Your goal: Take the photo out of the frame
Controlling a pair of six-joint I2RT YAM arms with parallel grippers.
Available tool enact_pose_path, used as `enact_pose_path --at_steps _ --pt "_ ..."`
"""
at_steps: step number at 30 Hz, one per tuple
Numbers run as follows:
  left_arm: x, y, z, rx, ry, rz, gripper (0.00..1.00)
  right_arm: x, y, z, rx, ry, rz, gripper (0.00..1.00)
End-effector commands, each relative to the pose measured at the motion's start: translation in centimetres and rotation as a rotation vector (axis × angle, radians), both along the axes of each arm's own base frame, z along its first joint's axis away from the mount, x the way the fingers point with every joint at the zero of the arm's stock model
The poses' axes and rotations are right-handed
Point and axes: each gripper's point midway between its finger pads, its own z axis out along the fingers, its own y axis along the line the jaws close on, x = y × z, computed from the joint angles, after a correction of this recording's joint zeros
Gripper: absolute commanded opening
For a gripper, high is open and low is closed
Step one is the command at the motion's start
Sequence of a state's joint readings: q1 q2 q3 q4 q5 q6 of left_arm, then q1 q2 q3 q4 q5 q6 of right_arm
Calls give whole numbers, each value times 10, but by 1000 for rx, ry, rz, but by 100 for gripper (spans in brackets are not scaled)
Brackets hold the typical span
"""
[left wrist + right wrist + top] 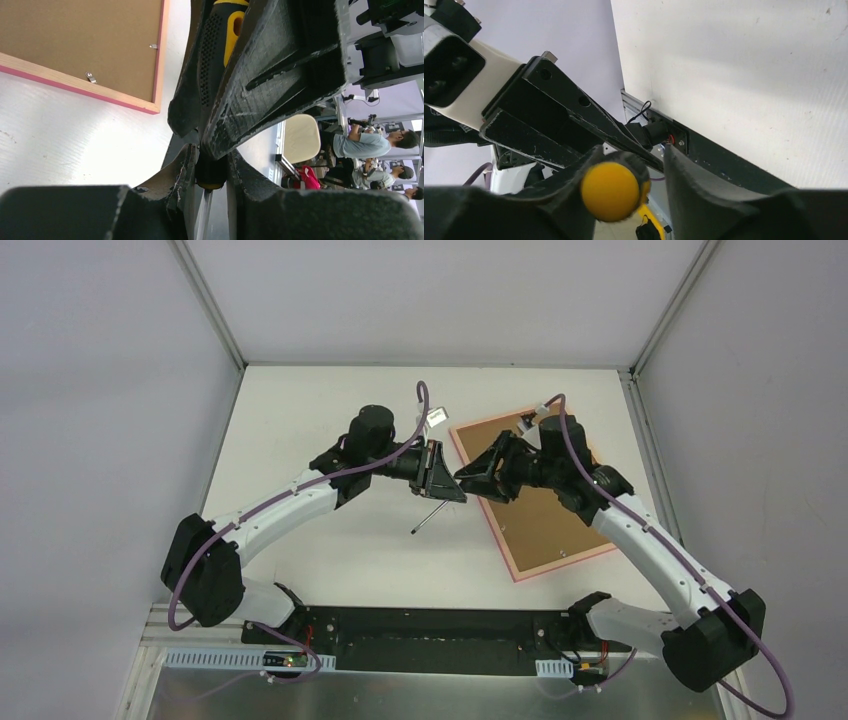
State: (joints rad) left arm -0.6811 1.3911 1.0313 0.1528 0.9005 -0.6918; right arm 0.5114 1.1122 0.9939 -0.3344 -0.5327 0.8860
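Just past the middle of the white desk [330, 570], a screwdriver [610, 191] hangs with its metal shaft slanting toward 7 o'clock. The left hand [445, 488] is clamped on the black collar under its handle, and the right hand [470, 477], reaching in from 3 o'clock, sits loosely parted around the yellow butt with a gap on one side. Farther off at 2 o'clock the pink frame [75, 84] lies flat, back upward, filled by brown backing board [545, 515] under small metal clips [90, 77], so the photo's printed face is hidden.
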Motion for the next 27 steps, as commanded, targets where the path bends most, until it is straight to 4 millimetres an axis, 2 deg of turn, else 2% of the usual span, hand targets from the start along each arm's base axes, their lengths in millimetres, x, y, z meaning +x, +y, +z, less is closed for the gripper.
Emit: enact_pose_path --at_steps 1,2,3,4,5,7,8,10,11,13,15,18,22,27 --pt "-5 -2 22 -63 -67 -33 0 5 6 13 -20 -70 5 36" --pt "-4 -3 22 -63 -68 -31 0 6 6 12 -35 -84 2 10" --pt "-3 -3 21 -58 -63 -22 0 7 3 9 -65 -92 -13 0" --pt "0 -2 19 -46 -58 0 0 9 -1 8 -101 -114 -38 0" --pt "5 -1 16 -21 -46 39 8 12 -8 5 -148 -132 -79 0" --pt "16 4 10 23 -29 131 35 27 -32 -6 -279 -159 -203 0" --pt "24 8 5 54 -19 195 45 33 -45 -9 -348 -170 -254 0" --pt "40 20 -3 106 21 316 58 46 -76 -18 -501 -168 -379 0" --pt "47 29 -11 148 57 378 60 51 -90 -20 -566 -170 -434 0" --pt "62 45 -18 199 99 490 62 60 -114 -19 -650 -156 -575 0" --pt "74 57 -25 244 118 560 61 68 -127 -19 -697 -153 -656 0" --pt "91 69 -39 306 147 602 61 84 -129 -20 -744 -175 -693 0" --pt "111 74 -64 404 186 557 59 118 -126 -15 -820 -274 -704 0" --pt "117 73 -89 491 194 491 58 161 -108 -15 -889 -424 -624 0"
